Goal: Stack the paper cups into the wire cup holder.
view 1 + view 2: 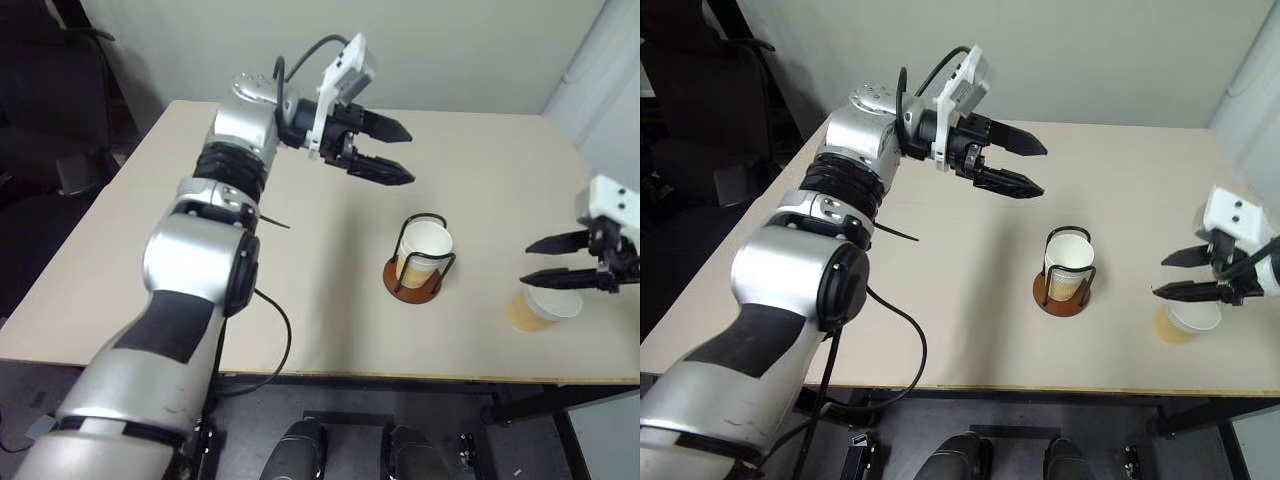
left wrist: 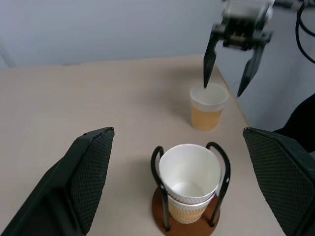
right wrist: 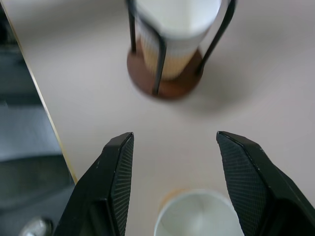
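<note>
The wire cup holder (image 1: pixel 415 280), black loops on a reddish-brown disc, stands mid-table with paper cups (image 1: pixel 424 252) nested inside it. My left gripper (image 1: pixel 392 152) hangs open above and to the left of it, with nothing between its fingers. Another paper cup (image 1: pixel 540 306) stands alone near the table's front right edge. My right gripper (image 1: pixel 548 260) is open well above this cup, not touching it. In the right wrist view the cup's white rim (image 3: pixel 198 215) lies between the fingertips (image 3: pixel 118 157), with the holder (image 3: pixel 167 69) beyond.
The beige table (image 1: pixel 330 300) has its front edge close to the lone cup. A black chair (image 1: pixel 50 110) stands beyond the table's left side. A black cable (image 1: pixel 275 330) hangs from my left arm over the front edge.
</note>
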